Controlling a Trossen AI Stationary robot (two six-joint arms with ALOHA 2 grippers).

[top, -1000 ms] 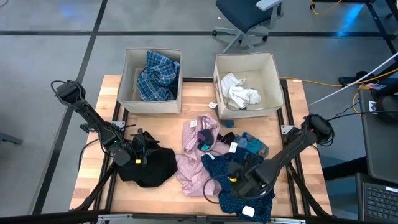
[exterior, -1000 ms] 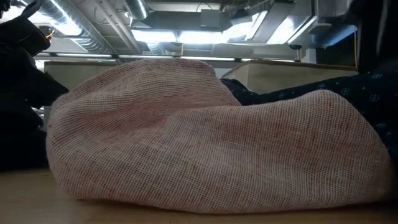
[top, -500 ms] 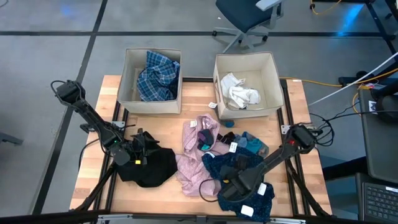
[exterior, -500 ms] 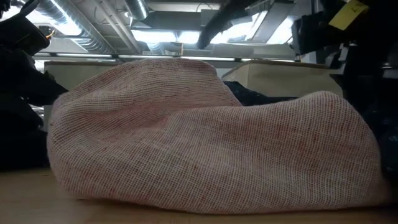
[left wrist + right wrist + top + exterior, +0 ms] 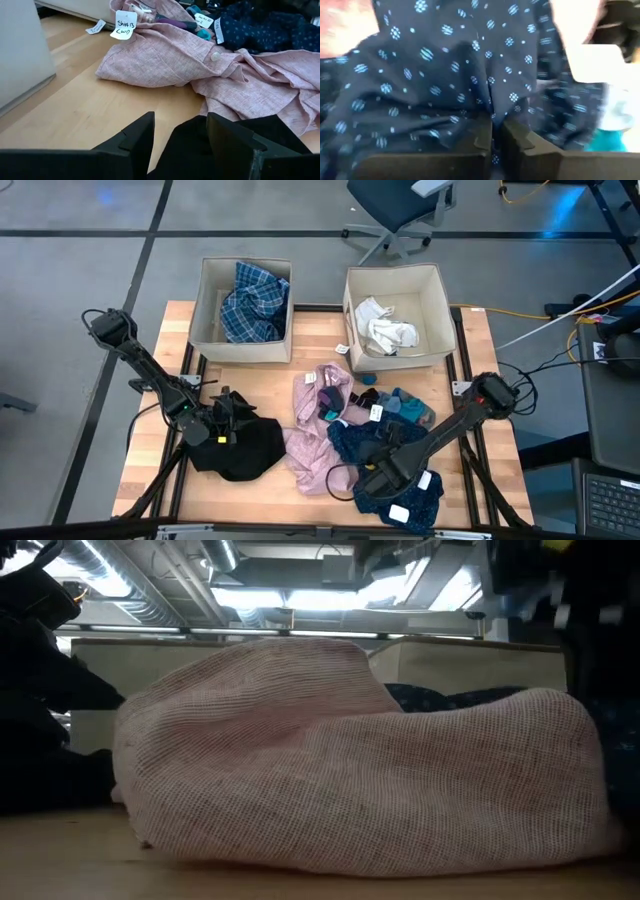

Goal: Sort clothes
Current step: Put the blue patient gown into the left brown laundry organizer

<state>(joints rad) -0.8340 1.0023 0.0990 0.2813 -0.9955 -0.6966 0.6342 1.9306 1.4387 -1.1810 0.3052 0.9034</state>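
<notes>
High view: the right gripper sits low at 5 o'clock on the table, over the navy dotted piece. A second ago its fingers stood spread; they are now pressed together on a fold of that cloth, as the right wrist view confirms, where the dotted fabric bunches between the two dark fingers. The arm has also dropped a little and turned over the pile. Judgement: the grasp is just made, and a lift toward a bin would follow.

The left gripper has not moved; it rests at 8 o'clock on the black garment, fingers spread, with black cloth lying between them but not pinched.

The pink shirt lies at centre, touching the navy piece; in the low view it has shifted slightly, likely dragged by the neighbouring pull. Teal socks lie at 3 o'clock of the pile.

Left bin, at 11 o'clock, holds the plaid shirt; right bin, at 1 o'clock, holds a white piece.
</notes>
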